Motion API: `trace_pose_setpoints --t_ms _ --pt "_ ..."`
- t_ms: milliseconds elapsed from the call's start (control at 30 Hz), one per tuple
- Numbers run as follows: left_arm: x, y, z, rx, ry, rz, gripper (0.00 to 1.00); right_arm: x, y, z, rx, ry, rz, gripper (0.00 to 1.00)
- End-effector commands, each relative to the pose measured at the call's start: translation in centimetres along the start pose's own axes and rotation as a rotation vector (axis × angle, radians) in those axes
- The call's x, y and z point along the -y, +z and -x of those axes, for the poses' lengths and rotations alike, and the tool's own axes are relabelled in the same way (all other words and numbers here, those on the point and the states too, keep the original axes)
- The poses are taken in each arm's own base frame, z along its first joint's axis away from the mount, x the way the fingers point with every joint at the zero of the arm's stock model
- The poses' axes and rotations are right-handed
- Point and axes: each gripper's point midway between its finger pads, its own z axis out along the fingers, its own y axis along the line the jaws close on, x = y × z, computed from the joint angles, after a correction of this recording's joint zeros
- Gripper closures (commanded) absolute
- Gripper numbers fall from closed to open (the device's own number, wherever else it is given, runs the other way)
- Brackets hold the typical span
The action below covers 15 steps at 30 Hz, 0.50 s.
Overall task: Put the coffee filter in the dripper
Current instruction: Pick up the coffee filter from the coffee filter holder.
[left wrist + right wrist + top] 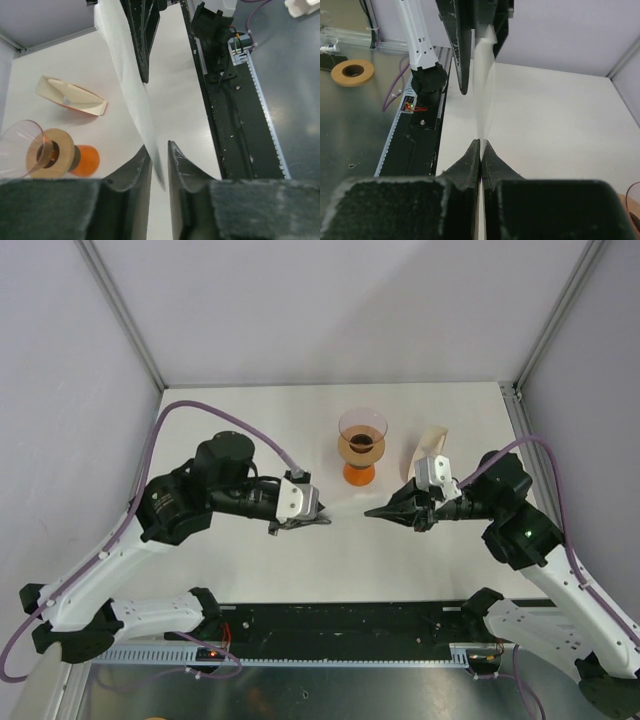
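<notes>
**First voice:** Where do we find the paper?

**Second voice:** We see one thin white paper coffee filter (125,75) held in the air, on edge, over the middle of the white surface (230,420). It stretches between the two tools, which point at each other with their tips close together.

**First voice:** How does each tool stand?

**Second voice:** The right tool (375,511) has its dark fingers pressed together on one end of the coffee filter. From its wrist camera we see the sheet rise straight out of the closed tips. The left tool (320,520) has its fingers narrowly parted, and the other end of the sheet passes through the gap. We cannot tell whether the paper touches either pad there.

**First voice:** And the dripper?

**Second voice:** The small clear pinkish cone-shaped dripper (362,425) stands upright near the middle of the far edge of the surface. It is beyond the tools and does not touch the filter. It sits in a flat brown ring (50,152) with a centre hole, and the ring rests on an orange glass beaker (360,474).

**First voice:** What lies beside it?

**Second voice:** A thick cream bundle of filters (432,440) lies toward the far right corner, near the beaker but apart from it.
</notes>
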Motion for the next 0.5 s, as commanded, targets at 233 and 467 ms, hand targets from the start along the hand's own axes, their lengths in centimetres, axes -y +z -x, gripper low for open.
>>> trace_pose_setpoints --t_ms 233,467 --pt "-0.2 -0.9 2.2 0.035 0.030 -0.001 0.18 -1.9 -0.8 -0.9 -0.061 -0.050 0.118 1.00" --pt "-0.3 -0.8 3.5 0.066 0.000 -0.021 0.24 -1.9 0.1 -2.0 -0.104 -0.030 0.135 1.00"
